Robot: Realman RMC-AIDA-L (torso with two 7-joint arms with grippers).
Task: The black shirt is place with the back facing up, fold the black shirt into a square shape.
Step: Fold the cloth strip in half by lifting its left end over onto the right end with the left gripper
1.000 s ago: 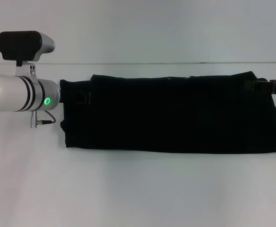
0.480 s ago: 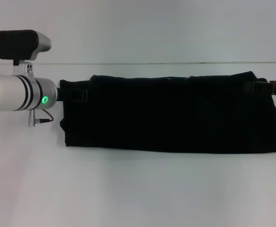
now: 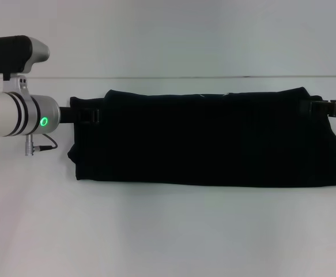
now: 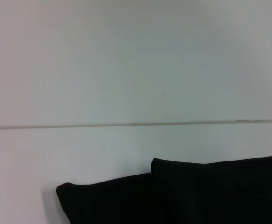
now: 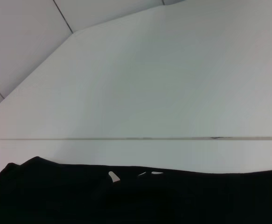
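The black shirt (image 3: 214, 138) lies as a long folded band across the white table (image 3: 168, 236), running from my left gripper to the right edge of the head view. My left gripper (image 3: 87, 115) sits over the shirt's upper left corner, at the end of the white arm (image 3: 12, 115). My right gripper (image 3: 323, 107) is at the shirt's upper right corner, black against black cloth. The left wrist view shows a corner of the shirt (image 4: 196, 196). In the right wrist view the shirt (image 5: 126, 200) shows small white marks (image 5: 112, 176) along its top edge.
A seam in the tabletop runs just behind the shirt. Bare white tabletop lies in front of the shirt and to its left under the arm.
My left arm has drawn back to the left, and the shirt's left end has shifted slightly left with it. The right gripper has edged a little to the right.
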